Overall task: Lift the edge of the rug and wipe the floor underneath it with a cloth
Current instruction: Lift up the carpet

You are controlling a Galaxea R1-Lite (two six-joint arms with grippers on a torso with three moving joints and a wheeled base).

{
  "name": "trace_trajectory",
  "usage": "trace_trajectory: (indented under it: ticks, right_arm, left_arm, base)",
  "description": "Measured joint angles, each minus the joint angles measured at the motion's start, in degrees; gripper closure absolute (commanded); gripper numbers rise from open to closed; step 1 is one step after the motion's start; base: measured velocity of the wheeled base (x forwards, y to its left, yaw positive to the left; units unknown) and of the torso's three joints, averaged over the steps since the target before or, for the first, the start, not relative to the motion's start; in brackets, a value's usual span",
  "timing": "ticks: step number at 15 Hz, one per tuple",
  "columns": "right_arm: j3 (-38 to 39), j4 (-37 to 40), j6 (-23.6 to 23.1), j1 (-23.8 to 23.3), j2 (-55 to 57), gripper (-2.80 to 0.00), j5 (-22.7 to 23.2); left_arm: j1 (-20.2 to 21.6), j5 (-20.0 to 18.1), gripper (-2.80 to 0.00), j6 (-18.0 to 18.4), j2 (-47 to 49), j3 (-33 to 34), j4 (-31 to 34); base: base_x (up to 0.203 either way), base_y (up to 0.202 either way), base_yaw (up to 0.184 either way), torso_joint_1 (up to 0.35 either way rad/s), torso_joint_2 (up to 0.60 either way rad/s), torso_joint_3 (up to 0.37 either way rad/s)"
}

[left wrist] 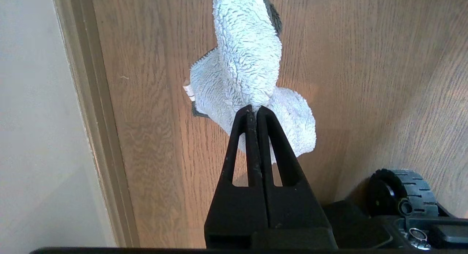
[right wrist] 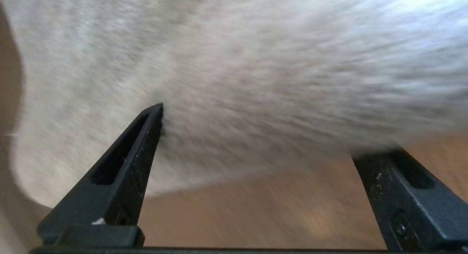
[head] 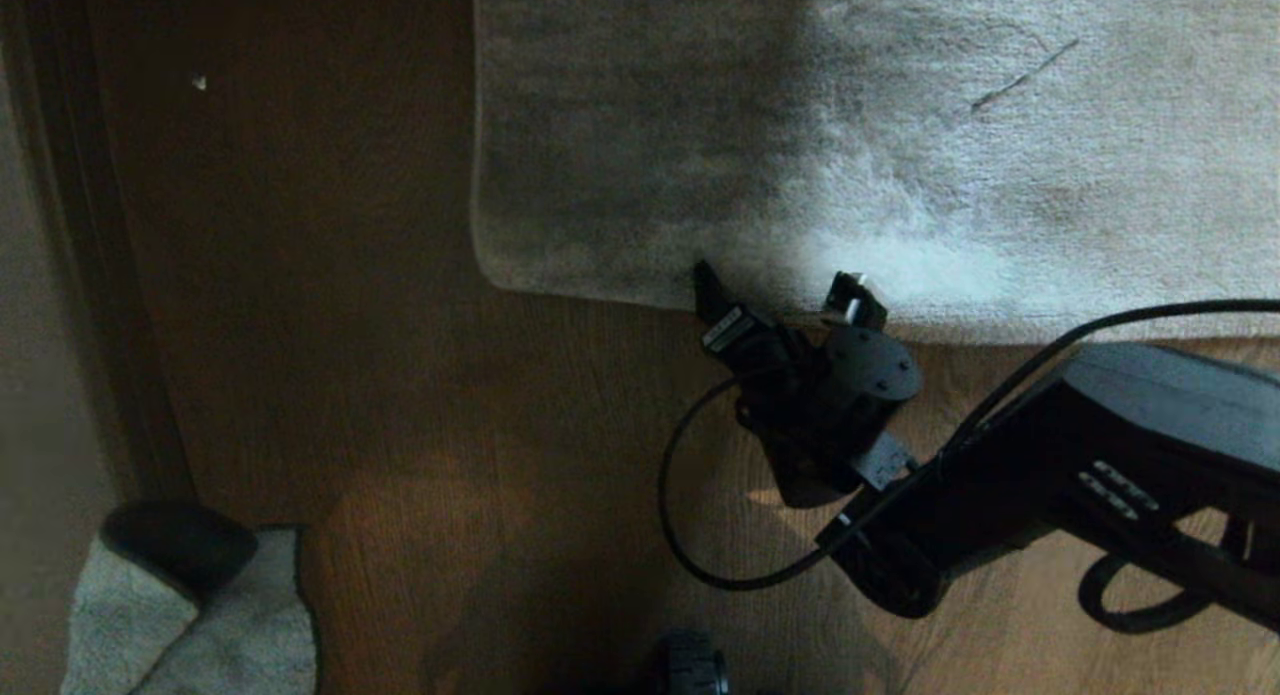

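At the rug edge (head: 760, 310) the right gripper (head: 790, 295) is spread wide, seemingly touching pile. Next: pinch and lift. Left gripper (left wrist: 254, 109) pinches the cloth (left wrist: 245, 64).

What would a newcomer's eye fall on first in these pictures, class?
First, the big pale rug filling the upper right, with the right tool spread open at the rug edge, which lies flat on the brown floor. Next, the cloth dangling from the shut left tool at lower left.

Plush rug (head: 1000, 175), glossy wood floor (head: 400, 425), terry cloth (left wrist: 245, 64).
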Motion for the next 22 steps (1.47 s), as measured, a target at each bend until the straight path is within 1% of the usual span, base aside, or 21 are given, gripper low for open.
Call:
trace_trajectory:
  ticks: [9,22]
  right_arm:
    - [3.2,0.2,0.1,-2.4,-2.4,-2.80,-0.2]
    - [3.3,0.1,0.6,-9.3,-6.4,-2.80,-0.2]
  left_arm:
    - [0.0,0.0,0.00,0.0,0.0,0.0,0.0]
    - [0.0,0.0,0.00,0.0,0.0,0.0,0.0]
  base:
    - [0.000,0.000,0.000,0.000,0.00,0.000]
    - [0.000,0.000,0.000,0.000,0.00,0.000]
